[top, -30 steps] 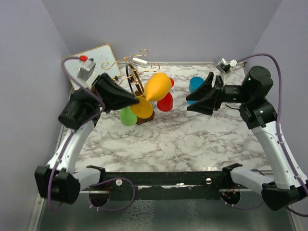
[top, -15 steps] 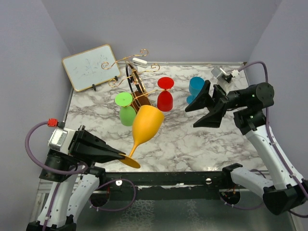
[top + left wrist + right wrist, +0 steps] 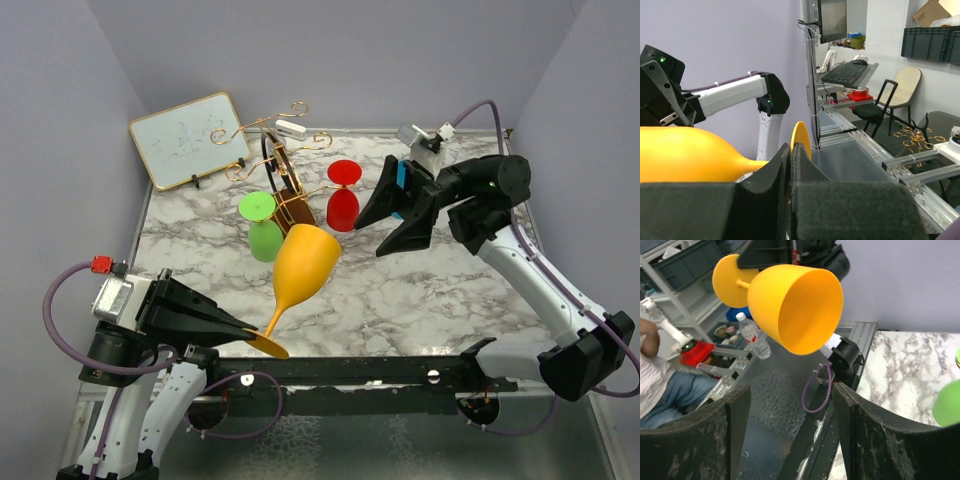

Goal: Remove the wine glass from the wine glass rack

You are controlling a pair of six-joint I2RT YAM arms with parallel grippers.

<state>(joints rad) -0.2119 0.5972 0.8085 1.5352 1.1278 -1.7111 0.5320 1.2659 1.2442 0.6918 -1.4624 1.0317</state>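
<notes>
Overhead view of a marble table (image 3: 400,290) with two robot arms. The left end effector (image 3: 250,330) is clamped on the foot of an orange glass (image 3: 305,262), holding it tilted in the air over the table's near left edge, bowl pointing up and away. It is well apart from the gold wire rack (image 3: 282,178) at the back. The main step looks done, since the glass is off its hook and clear of the wire arms. What is left, at most, is setting it down or handing it over, and the pictures do not say which. The right end effector (image 3: 395,215) hovers near the rack's right side, jaws wide and empty. A green glass (image 3: 262,230) and a red glass (image 3: 343,200) sit foot-up at the rack, seemingly hung there. A blue glass (image 3: 402,178) is mostly hidden behind the right end effector. A white board (image 3: 190,138) leans at the back left.

The left wrist view shows what the overhead cannot: the two black fingers (image 3: 767,185) pressed together on the thin disc of the foot (image 3: 801,142), with stem and bowl stretching left.

The right wrist view looks straight into the glass's open mouth (image 3: 795,310); its own fingers (image 3: 725,435) stand far apart with nothing between them. Neither wrist view shows the rack.
</notes>
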